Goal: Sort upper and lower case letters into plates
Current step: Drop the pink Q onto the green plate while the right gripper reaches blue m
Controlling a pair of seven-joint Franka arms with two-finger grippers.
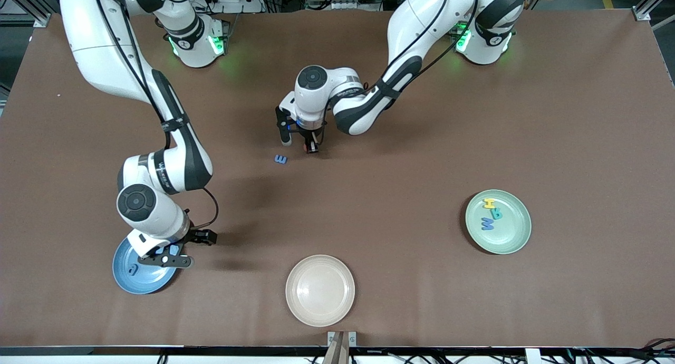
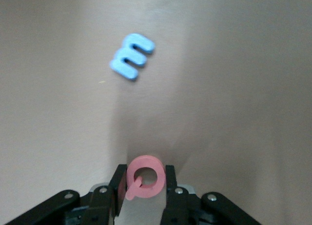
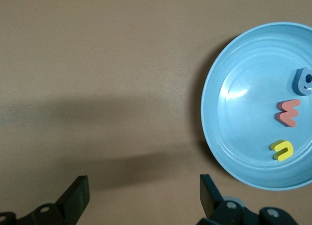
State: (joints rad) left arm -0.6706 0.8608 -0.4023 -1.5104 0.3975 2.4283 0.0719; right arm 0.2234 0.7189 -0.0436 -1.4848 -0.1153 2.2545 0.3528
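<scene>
Gripping a red letter (image 2: 144,176) in the left pincer (image 1: 312,146), low over mid-surface (image 1: 401,158) beside the blue letter E (image 1: 280,159). Next, judging its case, then carrying to mint plate (image 1: 512,238) or blue plate (image 1: 124,279). Right pincer (image 1: 176,253) open, waiting over blue plate.

Landmark: beige plate (image 1: 320,290), at the table edge nearest the front camera.
Blue plate (image 1: 138,271): toward the right arm's end from the beige plate, partly covered by the right arm's wrist.
Right gripper (image 1: 174,257): over the blue plate's rim, fingers spread.
Mint green plate (image 1: 498,221): toward the left arm's end from the beige plate, slightly farther from the camera.
Letters in mint green plate: yellow letter (image 1: 490,202), teal letter (image 1: 496,213), blue letter (image 1: 488,223).
Loose blue letter (image 1: 280,159): on the table, farther from the camera than the beige plate.
Left gripper (image 1: 311,149): low over the table beside the loose blue letter, something red between its fingertips.
</scene>
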